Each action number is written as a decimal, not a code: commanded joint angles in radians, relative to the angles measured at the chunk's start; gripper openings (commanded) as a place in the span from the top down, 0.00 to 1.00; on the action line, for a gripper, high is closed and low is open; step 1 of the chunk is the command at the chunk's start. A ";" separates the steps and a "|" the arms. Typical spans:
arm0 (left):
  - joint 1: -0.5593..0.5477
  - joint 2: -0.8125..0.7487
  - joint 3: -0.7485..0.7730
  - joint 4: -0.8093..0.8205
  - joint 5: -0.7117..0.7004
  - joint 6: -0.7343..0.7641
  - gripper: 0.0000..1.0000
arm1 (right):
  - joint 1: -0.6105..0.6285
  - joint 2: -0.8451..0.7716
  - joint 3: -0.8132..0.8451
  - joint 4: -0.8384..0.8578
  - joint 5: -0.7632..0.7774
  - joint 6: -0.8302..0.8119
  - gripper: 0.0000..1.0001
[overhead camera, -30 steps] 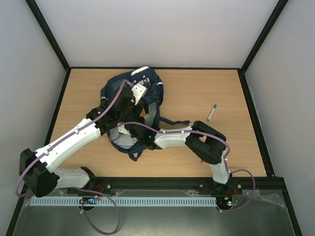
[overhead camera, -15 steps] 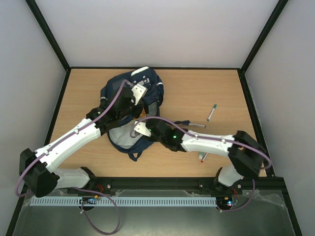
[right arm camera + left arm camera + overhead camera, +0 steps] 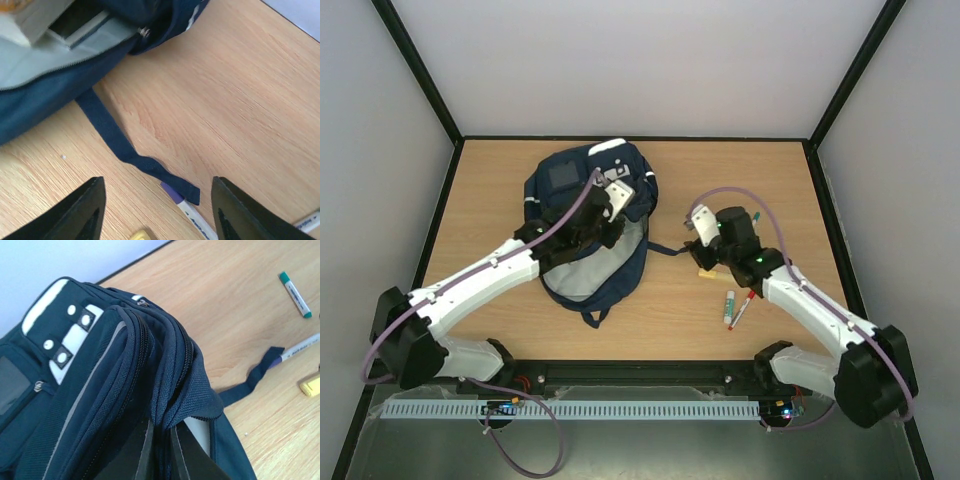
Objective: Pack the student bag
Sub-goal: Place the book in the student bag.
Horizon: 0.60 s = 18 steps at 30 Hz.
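The student bag (image 3: 575, 195) lies at the middle left of the table, navy with white patches, its main pocket gaping towards the right. My left gripper (image 3: 620, 212) is shut on the bag's upper zip edge (image 3: 165, 405) and holds that fold of fabric (image 3: 162, 426) up. A book (image 3: 60, 25) shows inside against the grey lining. My right gripper (image 3: 703, 248) stands open over bare wood to the right of the bag. Nothing is between its fingers (image 3: 157, 182), and the end of a loose navy strap (image 3: 127, 147) lies under them.
A purple-capped pen (image 3: 187, 207) lies under the strap end, next to a yellow highlighter (image 3: 311, 385). A green-capped marker (image 3: 295, 295) lies farther back. A green-capped tube (image 3: 729, 306) and a red pen (image 3: 742, 310) lie nearer the front. Black frame posts edge the table.
My right arm has pulled out of the bag's mouth, swung to the right and opened its jaws wider. The left gripper has stayed shut on the bag's edge and shifted slightly right.
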State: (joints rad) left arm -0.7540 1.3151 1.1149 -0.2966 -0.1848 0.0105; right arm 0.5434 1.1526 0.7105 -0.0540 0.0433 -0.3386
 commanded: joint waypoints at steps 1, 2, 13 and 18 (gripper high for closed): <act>-0.069 0.075 0.032 0.065 -0.090 -0.003 0.94 | -0.091 -0.092 0.008 -0.072 -0.177 0.114 0.39; -0.082 0.101 0.047 0.044 -0.105 -0.008 0.94 | -0.092 -0.113 0.013 -0.080 -0.190 0.111 0.36; -0.120 0.239 0.016 -0.012 -0.148 -0.122 0.93 | -0.092 -0.158 0.124 -0.139 -0.187 0.139 0.01; -0.134 0.280 -0.028 -0.018 -0.152 -0.173 0.84 | -0.092 -0.092 0.112 -0.154 -0.092 0.174 0.01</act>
State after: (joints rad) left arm -0.8886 1.5566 1.1290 -0.3115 -0.2710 -0.0937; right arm 0.4515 1.0252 0.8284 -0.1627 -0.1200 -0.2047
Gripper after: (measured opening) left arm 0.105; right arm 0.995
